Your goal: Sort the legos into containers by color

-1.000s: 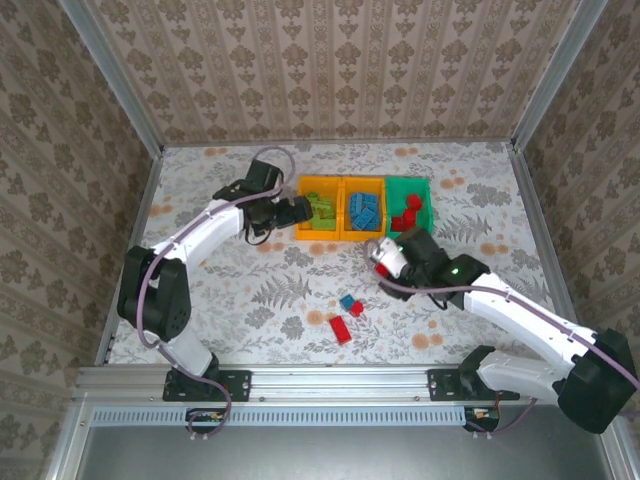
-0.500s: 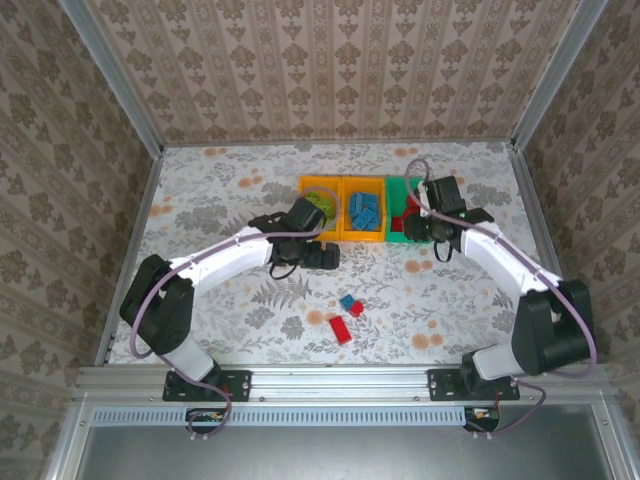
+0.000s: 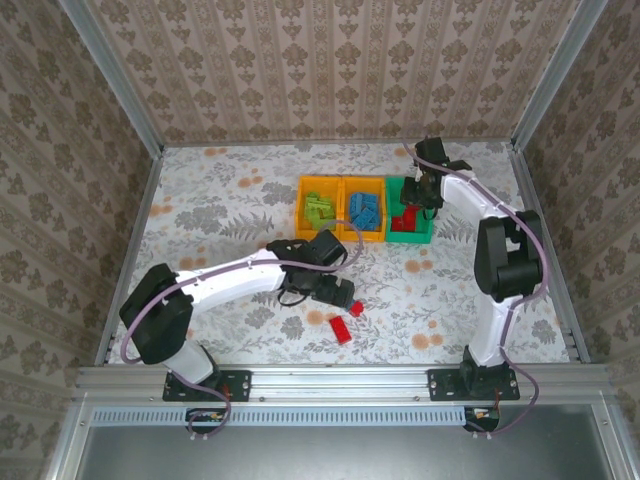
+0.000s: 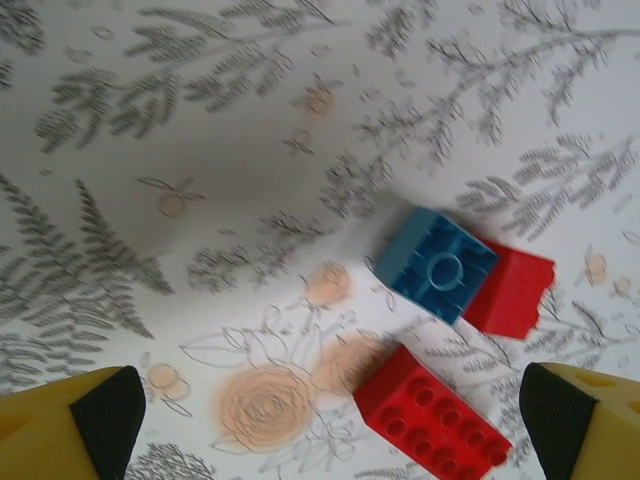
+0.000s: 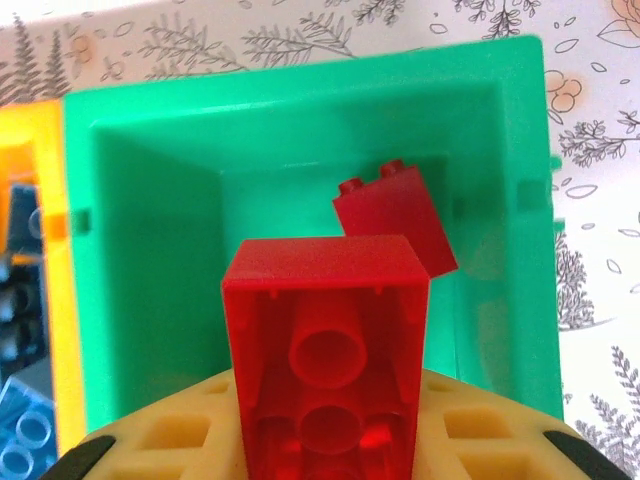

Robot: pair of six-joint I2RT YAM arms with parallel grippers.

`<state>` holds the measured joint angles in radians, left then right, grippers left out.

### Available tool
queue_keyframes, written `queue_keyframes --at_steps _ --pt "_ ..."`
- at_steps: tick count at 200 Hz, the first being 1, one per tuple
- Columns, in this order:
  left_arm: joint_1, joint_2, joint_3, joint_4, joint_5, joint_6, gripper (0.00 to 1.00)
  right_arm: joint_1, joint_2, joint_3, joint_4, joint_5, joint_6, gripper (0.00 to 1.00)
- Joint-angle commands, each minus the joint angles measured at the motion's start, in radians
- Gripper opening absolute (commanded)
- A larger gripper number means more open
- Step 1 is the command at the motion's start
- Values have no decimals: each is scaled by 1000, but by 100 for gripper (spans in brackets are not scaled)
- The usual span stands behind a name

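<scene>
The floral tabletop [image 3: 215, 205] carries 3 containers in a row at its far side. The left orange container [image 3: 302, 210] holds lime legos [image 3: 320, 208], the middle orange container [image 3: 364, 239] holds blue legos [image 3: 364, 210], and the green container [image 5: 300, 85] stands on the right. My right hand [image 5: 330, 445] hangs over the green container, clamped on a red lego [image 5: 325, 340]; a second red lego [image 5: 395, 215] lies inside. My left hand [image 4: 325, 415] hovers low, fingers spread wide apart, above 3 loose legos. There, a blue brick [image 4: 437, 262] touches a small red brick [image 4: 515, 292], with a longer red brick [image 4: 432, 412] just beside them.
</scene>
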<state>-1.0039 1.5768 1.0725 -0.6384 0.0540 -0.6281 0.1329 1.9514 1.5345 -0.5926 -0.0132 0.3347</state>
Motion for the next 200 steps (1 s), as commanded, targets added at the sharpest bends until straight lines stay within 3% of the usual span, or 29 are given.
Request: queue_keyframes --at_steps 1,45,90,111,144,200 --pt "-34 -30 -15 -47 33 -2 100 -6 50 69 -80 -28 43 36" --pt "-81 -2 -13 -71 77 -18 100 -7 83 101 -82 -63 55 50" --pt "-112 31 -2 -91 164 -111 100 -7 41 85 -62 -118 79 74" --pt "-134 61 23 -112 178 -136 100 -8 -1 64 -28 -170 85 78" --pt "-139 101 1 -78 246 -292 99 -7 -86 33 21 -210 115 86" --pt "-129 166 76 -152 193 -368 94 -7 -229 -63 107 -238 112 90"
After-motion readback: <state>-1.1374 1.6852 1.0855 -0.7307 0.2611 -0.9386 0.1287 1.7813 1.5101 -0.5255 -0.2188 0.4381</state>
